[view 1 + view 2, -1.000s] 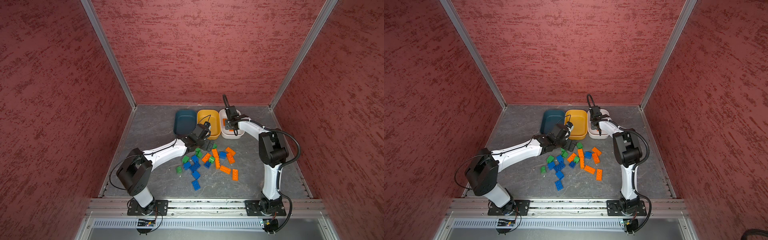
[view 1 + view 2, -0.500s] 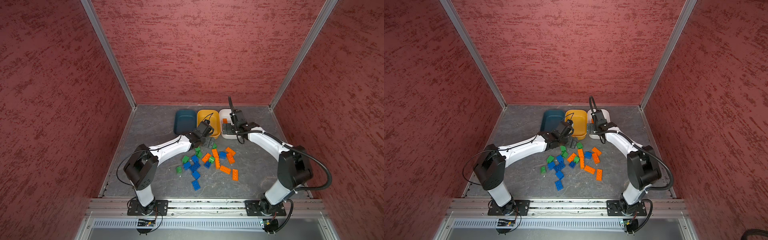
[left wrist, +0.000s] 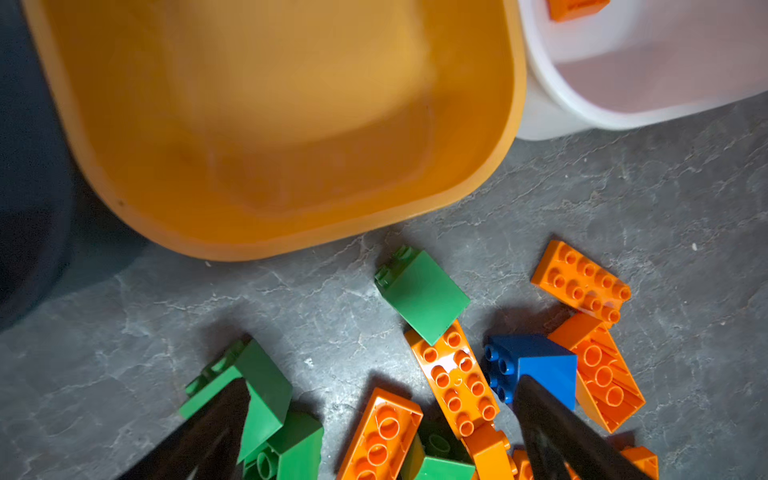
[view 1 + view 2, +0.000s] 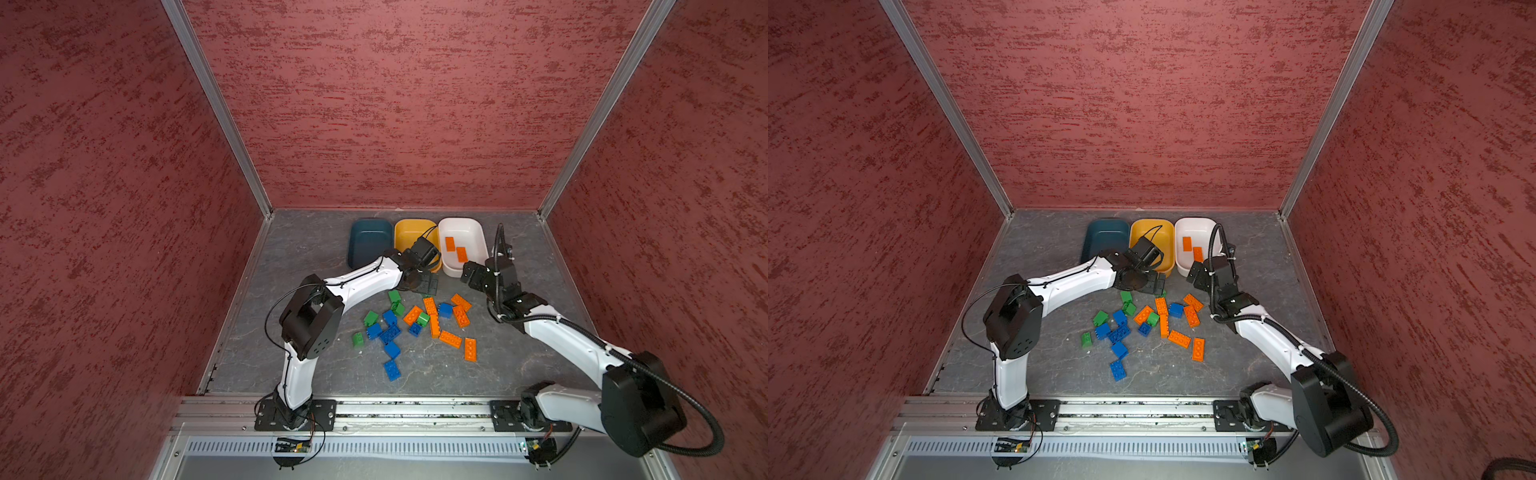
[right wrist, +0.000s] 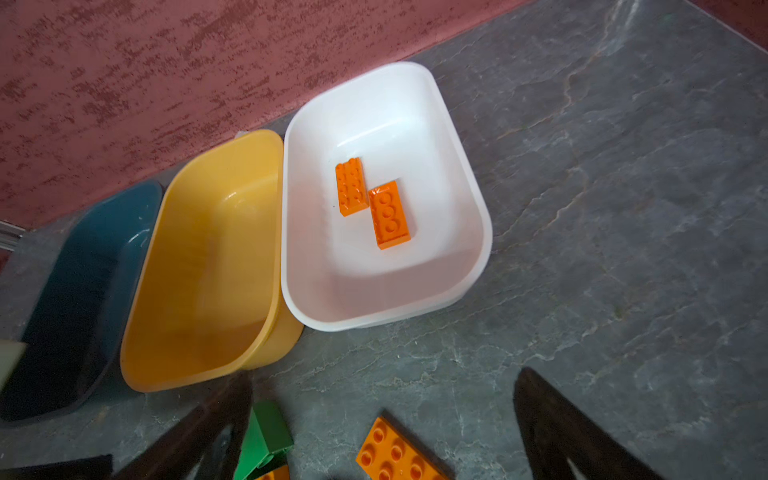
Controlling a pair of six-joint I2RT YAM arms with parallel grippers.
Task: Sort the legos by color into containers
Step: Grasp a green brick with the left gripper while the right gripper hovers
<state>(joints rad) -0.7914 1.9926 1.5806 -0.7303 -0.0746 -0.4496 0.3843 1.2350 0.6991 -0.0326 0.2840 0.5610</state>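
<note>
Three containers stand in a row at the back: teal (image 4: 370, 245), yellow (image 4: 411, 237) and white (image 4: 473, 237). Two orange legos (image 5: 351, 187) (image 5: 388, 216) lie in the white one; the yellow one shows bare. The loose legos (image 4: 415, 324), orange, blue and green, lie scattered mid-floor. My left gripper (image 4: 428, 286) hangs open over the pile's far end, just in front of the yellow tub; an orange brick (image 3: 380, 436) lies under its gap. My right gripper (image 4: 469, 274) is open and holds nothing, by the white tub's near corner, above an orange brick (image 5: 399, 453).
Red textured walls close in the back and both sides. A metal rail (image 4: 374, 409) with the two arm bases runs along the front. The grey floor right of the white tub (image 4: 519, 249) is bare.
My right gripper opened over the white tub and drew back to its near corner; two orange bricks show in the tub now. The left gripper has barely shifted.
</note>
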